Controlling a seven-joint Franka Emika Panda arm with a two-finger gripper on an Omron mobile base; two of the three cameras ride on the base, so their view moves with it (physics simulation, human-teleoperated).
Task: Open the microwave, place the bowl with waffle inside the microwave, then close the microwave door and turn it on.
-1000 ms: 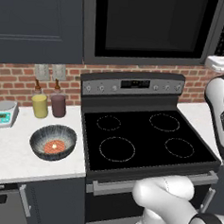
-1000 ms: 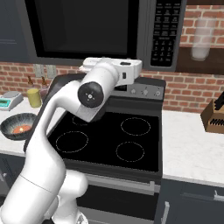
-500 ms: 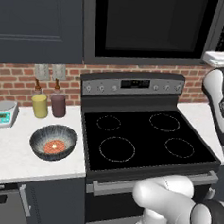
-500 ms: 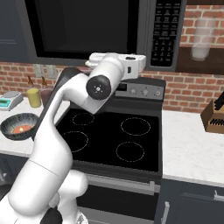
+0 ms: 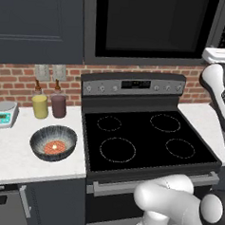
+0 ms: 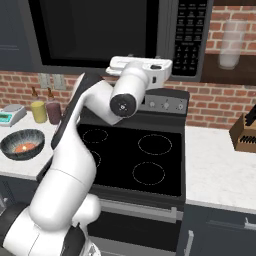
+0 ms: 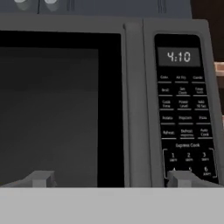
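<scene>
Microwave (image 5: pixel 153 27): dark grey frame. Microwave door (image 7: pixel 61 109): black glass window, grey surround. Keypad strip (image 7: pixel 183 127): black, whitish lettering, pale digits. Bowl (image 5: pixel 53 142): dark grey, fine whitish streaks. Waffle (image 5: pixel 55 147): orange-red, lighter centre. Stove (image 5: pixel 145 140): black top, white burner rings, grey control panel. Counter (image 5: pixel 16 160): off-white, speckled. Wall (image 5: pixel 16 81): red brick. Jars: one yellow (image 5: pixel 39 106), one dark maroon (image 5: pixel 58 105). Scale (image 5: pixel 3 114): teal and grey. Knife block (image 6: pixel 245 134): brown.

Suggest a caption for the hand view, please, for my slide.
Open claw faces the shut microwave door, keypad strip at right, display reading 4:10.
</scene>
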